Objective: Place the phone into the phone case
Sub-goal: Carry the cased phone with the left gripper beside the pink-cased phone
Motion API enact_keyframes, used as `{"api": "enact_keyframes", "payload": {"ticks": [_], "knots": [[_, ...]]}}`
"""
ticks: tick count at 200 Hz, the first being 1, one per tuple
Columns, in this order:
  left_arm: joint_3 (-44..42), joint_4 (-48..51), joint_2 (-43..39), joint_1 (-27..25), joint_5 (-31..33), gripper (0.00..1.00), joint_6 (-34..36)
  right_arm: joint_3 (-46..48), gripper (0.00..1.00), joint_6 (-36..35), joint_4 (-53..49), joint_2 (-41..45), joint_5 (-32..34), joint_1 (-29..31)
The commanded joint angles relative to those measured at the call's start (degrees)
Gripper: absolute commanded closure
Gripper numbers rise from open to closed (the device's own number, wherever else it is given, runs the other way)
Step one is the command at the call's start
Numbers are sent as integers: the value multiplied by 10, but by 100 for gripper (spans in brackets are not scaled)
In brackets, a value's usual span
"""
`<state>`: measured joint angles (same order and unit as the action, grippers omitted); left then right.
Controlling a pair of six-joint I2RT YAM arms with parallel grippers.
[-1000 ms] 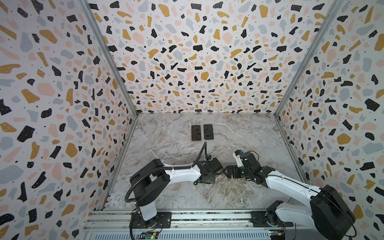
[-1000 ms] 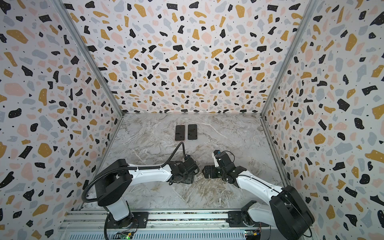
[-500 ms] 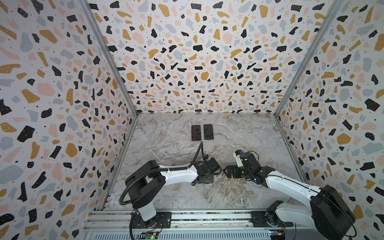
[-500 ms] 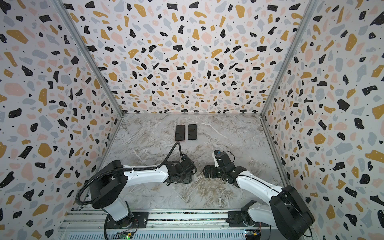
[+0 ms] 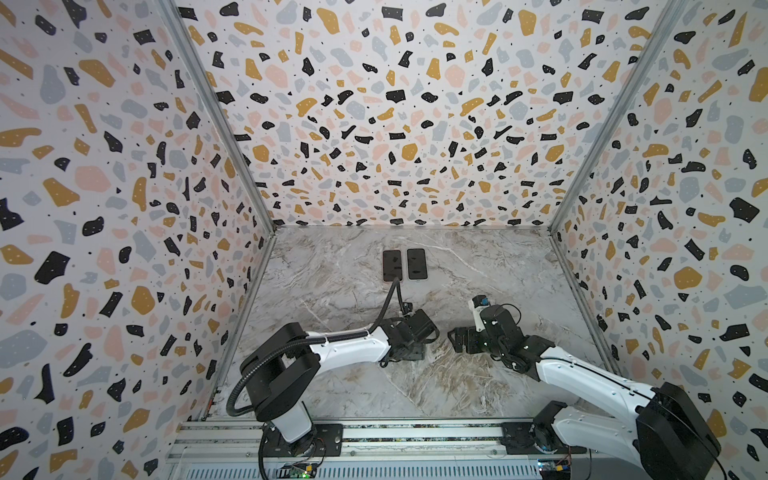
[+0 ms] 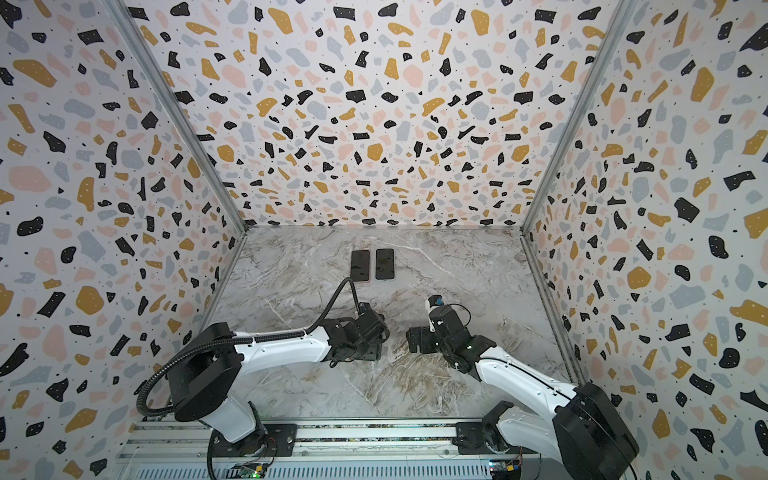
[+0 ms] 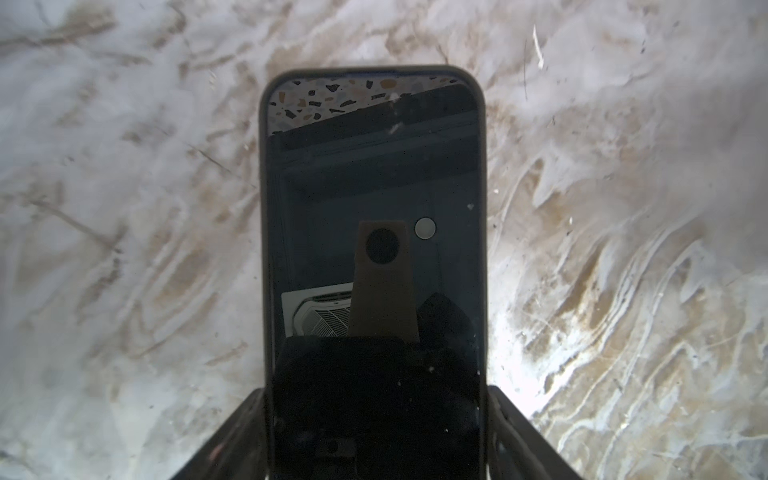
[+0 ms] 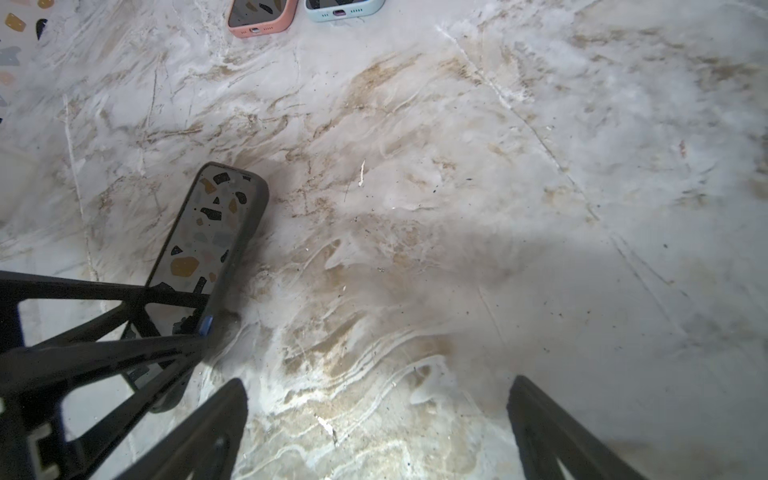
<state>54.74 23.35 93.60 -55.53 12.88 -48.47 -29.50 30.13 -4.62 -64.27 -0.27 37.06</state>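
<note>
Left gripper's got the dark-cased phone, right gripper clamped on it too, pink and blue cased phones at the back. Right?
Not the right gripper: the right wrist view shows it open and empty, apart from the dark-cased phone. The rest holds: the left gripper grips that phone, and the pink-cased phone and blue-cased phone lie at the back.

Left gripper (image 7: 376,392) is found clamped on the phone (image 7: 374,166); right gripper (image 8: 378,382) is held fully open, near it.
</note>
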Motion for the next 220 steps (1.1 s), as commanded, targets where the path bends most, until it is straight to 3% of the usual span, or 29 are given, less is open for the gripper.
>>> {"api": "enact_keyframes", "payload": {"ticks": [1,43,97,220], "knots": [[6,4,-21,11,25,51,15,-19,1,-2,-8,-10,10,3],[15,13,-18,44,17,51,36,-34,1,-5,-15,-30,3,6],[86,51,22,88,25,51,89,-74,1,-24,27,-49,37,10],[301,126,138,268,44,54,277,-258,1,-68,85,-238,11,6]]}}
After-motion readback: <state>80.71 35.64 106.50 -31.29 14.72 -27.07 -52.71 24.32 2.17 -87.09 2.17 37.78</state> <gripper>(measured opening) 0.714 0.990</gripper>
